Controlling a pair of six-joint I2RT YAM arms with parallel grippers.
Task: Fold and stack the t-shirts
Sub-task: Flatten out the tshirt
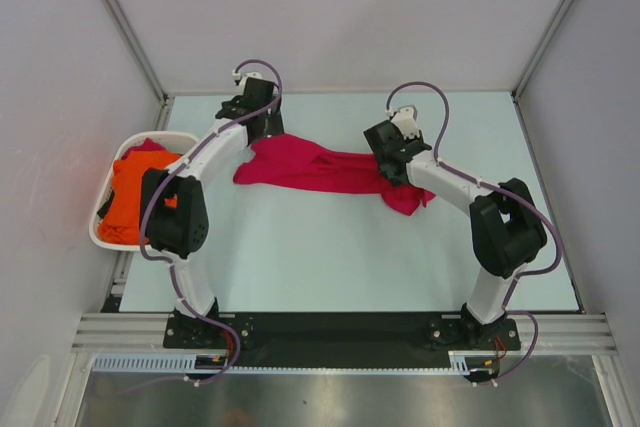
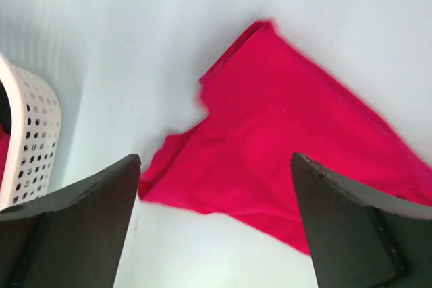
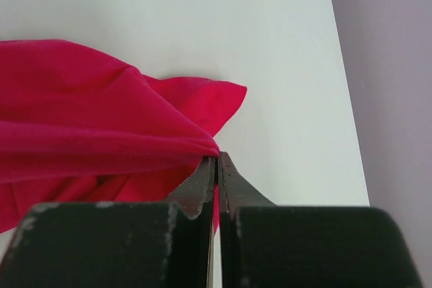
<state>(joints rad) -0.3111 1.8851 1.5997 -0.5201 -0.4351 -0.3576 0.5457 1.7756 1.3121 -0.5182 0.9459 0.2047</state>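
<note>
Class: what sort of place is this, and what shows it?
Probably a robotics lab cell: plain partition walls box in a pale table, with left arm and right arm bolted to a metal rail, handling a crimson t-shirt.

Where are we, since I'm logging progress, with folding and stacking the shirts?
Done: nothing folded or stacked; the red shirt lies crumpled on the table. In hand: the right gripper is shut on its edge, the left gripper open above its other end. Remaining: the orange shirt and another red garment sit in the basket; all need folding and stacking.

Two crimson garments, one orange t-shirt, white basket.
</note>
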